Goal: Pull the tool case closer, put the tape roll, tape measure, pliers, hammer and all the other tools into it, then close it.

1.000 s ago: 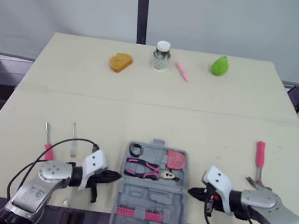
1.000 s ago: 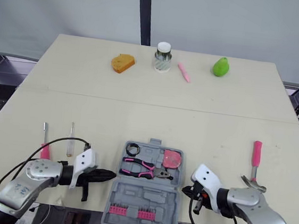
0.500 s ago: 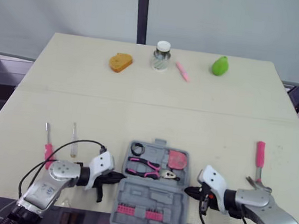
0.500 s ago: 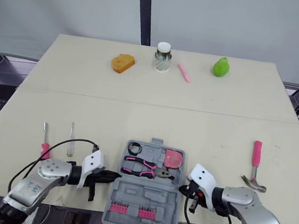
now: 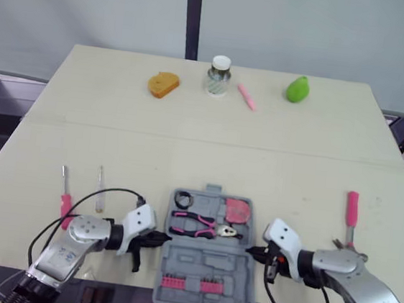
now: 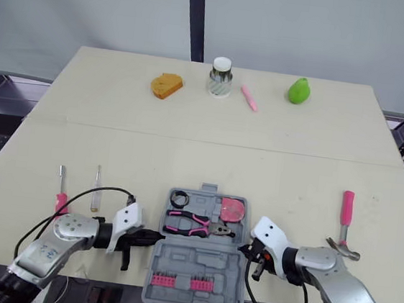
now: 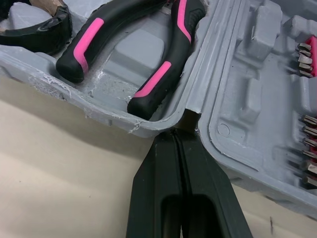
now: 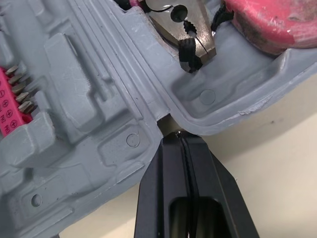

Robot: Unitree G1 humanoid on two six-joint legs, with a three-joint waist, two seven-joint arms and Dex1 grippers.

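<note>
The grey tool case [image 5: 208,264] lies open at the table's near edge. Its far half holds a black tape roll [image 5: 184,200], pink-handled pliers [image 5: 198,225] and a pink tape measure [image 5: 237,210]; the near half holds pink bit racks [image 5: 188,284]. My left gripper [image 7: 181,134] is shut, its tips touching the hinge notch on the case's left side. Shut as well, my right gripper [image 8: 179,138] touches the hinge notch on the right side. A pink-handled hammer [image 5: 352,211] lies to the right of the case. Two screwdrivers [image 5: 64,193] [image 5: 99,190] lie to the left.
Along the far edge of the table stand an orange block [image 5: 163,84], a lidded jar [image 5: 218,76], a pink marker [image 5: 246,96] and a green pear [image 5: 297,88]. A black cable [image 5: 103,193] loops over the left arm.
Both grippers have closed in from the sides until their tips meet the case's hinge. The case has straightened a little between them.
</note>
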